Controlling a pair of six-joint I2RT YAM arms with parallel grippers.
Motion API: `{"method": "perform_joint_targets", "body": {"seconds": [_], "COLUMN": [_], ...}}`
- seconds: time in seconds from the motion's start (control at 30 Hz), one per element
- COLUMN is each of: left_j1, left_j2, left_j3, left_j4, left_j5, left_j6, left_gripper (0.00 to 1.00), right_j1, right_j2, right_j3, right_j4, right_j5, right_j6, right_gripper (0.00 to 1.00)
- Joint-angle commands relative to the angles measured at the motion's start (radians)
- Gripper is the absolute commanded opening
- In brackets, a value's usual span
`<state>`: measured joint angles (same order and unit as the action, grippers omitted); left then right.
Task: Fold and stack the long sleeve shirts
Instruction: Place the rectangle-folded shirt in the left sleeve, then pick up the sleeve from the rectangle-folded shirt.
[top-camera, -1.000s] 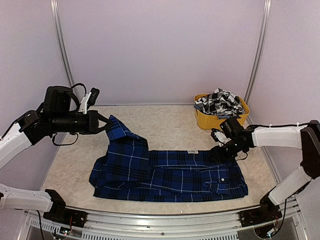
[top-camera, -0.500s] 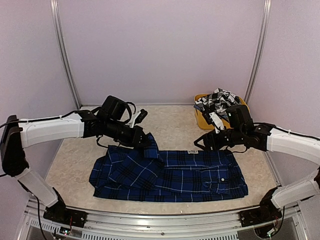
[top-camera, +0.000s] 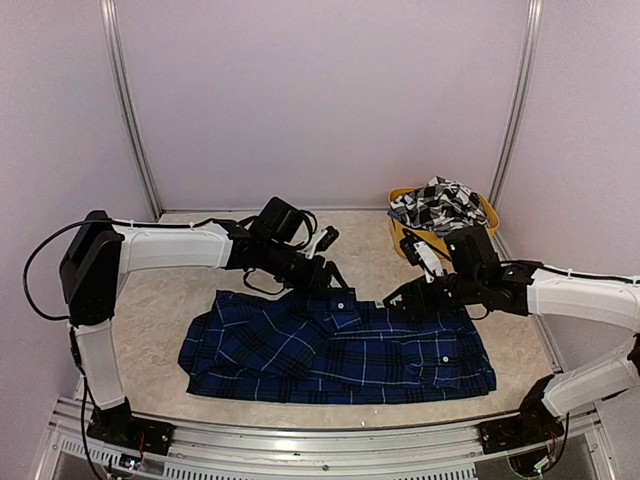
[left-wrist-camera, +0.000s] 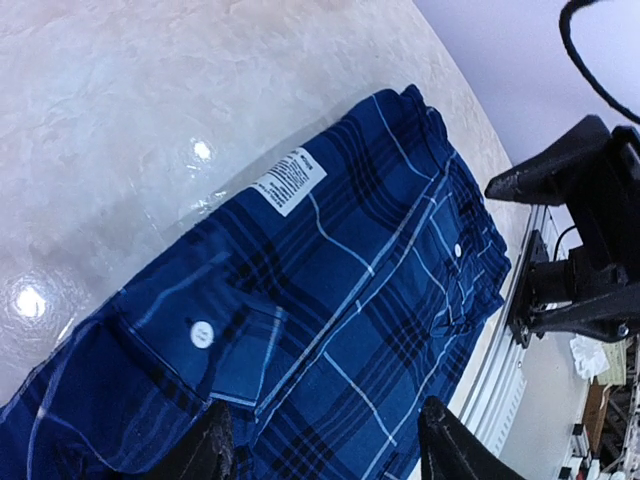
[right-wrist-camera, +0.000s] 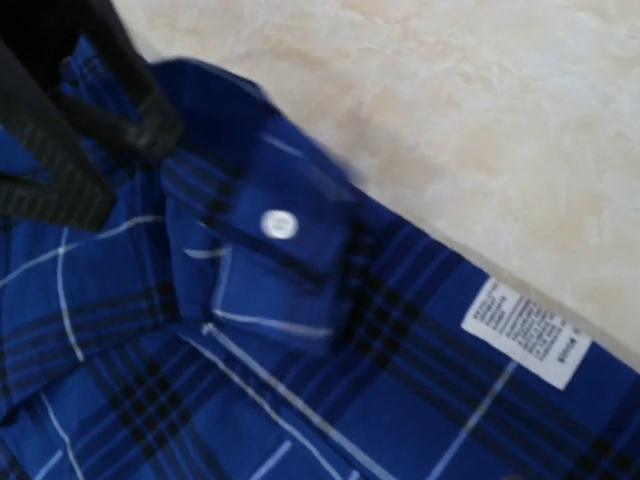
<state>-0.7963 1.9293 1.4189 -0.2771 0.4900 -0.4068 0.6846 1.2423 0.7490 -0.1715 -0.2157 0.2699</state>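
Top: blue shirt (top-camera: 340, 350) flat on surface (top-camera: 150, 300) centre, checked shirt (top-camera: 435, 205) in yellow tub (top-camera: 405, 240) far right, left pincer (top-camera: 335, 280) and right pincer (top-camera: 398, 298) at blue's far edge. Left wrist: left jaws apart, empty. Right wrist: cuff button (right-wrist-camera: 279, 224), label (right-wrist-camera: 525, 332); right's state can't tell.

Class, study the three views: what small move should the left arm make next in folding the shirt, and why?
Probably lift the left pincer straight up, clear of the blue shirt. Its jaws stand apart over the sleeve cuff, which lies flat across the shirt's body, so nothing seems held.
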Motion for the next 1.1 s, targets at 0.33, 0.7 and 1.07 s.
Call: {"method": "perform_joint_targets", "body": {"seconds": [0.33,0.7,1.07], "left_j1": [0.087,0.151,0.196], "left_j2": [-0.382,-0.601,-0.642], "left_j3": [-0.338,-0.525,-0.568], "left_j4": [0.176,0.204,0.193], "left_j5": [-0.06,-0.126,-0.127], "left_j6": [-0.018,-0.05,-0.043], "left_gripper": [0.8,0.99,0.99], "right_j1": [0.03,0.016,-0.012], "right_j2": [0.344,0.672,0.728], "right_j3": [0.194,0.447,0.474], "right_j4": [0.13,0.09,0.124], "right_j5": [0.029,-0.102,-0.243], "right_j6": [0.001,-0.148,-0.17], "right_gripper": [0.78,0.75,0.42]}}
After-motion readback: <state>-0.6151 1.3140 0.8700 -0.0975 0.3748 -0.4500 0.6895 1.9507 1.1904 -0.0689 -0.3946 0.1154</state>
